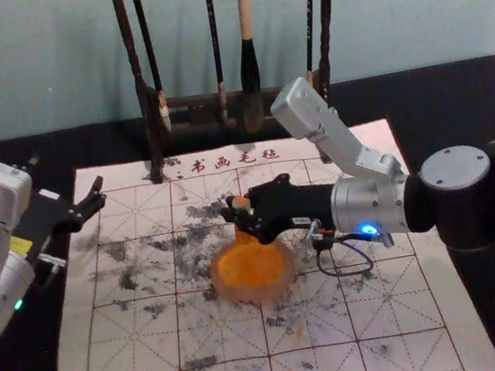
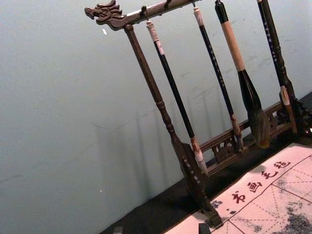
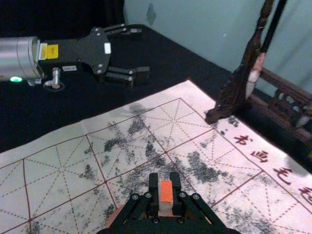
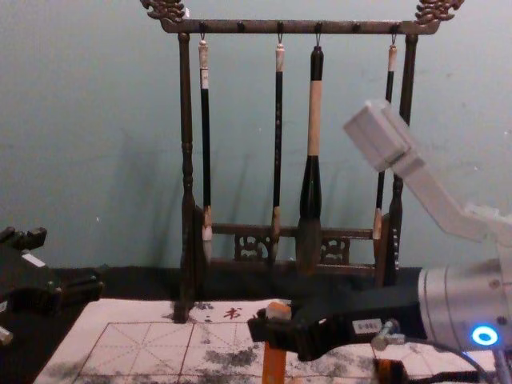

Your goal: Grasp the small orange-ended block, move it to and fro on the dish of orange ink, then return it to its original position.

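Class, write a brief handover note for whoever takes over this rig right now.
Right gripper: jaws shut on the upright block.
Left gripper: idle at the head view's left, jaws open.
Dish: on the mat, holding orange ink.
Done: block grasped, at the dish; ink contact or strokes made, can't tell.
Left: finish any to-and-fro strokes, return block.

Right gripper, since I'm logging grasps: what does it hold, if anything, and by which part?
The right gripper holds the orange-ended block upright by its upper part, just below the top end; the rest extends beneath the fingers.
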Tool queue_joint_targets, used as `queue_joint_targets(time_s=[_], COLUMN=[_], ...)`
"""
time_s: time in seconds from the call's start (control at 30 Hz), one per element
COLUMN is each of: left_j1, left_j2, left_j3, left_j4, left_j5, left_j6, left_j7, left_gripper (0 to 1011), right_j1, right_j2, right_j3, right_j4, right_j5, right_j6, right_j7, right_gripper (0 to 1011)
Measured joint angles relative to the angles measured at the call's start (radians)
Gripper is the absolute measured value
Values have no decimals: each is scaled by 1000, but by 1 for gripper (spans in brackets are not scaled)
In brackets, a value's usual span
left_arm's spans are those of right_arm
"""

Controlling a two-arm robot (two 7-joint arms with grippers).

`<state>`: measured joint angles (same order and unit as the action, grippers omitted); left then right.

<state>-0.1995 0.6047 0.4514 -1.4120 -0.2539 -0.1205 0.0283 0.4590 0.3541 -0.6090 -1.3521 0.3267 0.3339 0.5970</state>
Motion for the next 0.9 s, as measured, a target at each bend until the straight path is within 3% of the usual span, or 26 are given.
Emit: queue_joint_targets(time_s=[0.47, 0.9], left_j1=[0, 0], left_j2=[0, 0], left_j3=[0, 0], left_j4=[0, 0], left_j5=[0, 0], left_j6=[0, 0], left_j7=[0, 0], left_gripper=[1001, 1001], right_j1=[39, 38], right_j2=[-7, -3], right_j3=[-53, -65], right_j4=[43, 42], right_j5=[-15, -22], right_j6=[8, 9], right_j7=[-14, -18], right_gripper=[112, 111])
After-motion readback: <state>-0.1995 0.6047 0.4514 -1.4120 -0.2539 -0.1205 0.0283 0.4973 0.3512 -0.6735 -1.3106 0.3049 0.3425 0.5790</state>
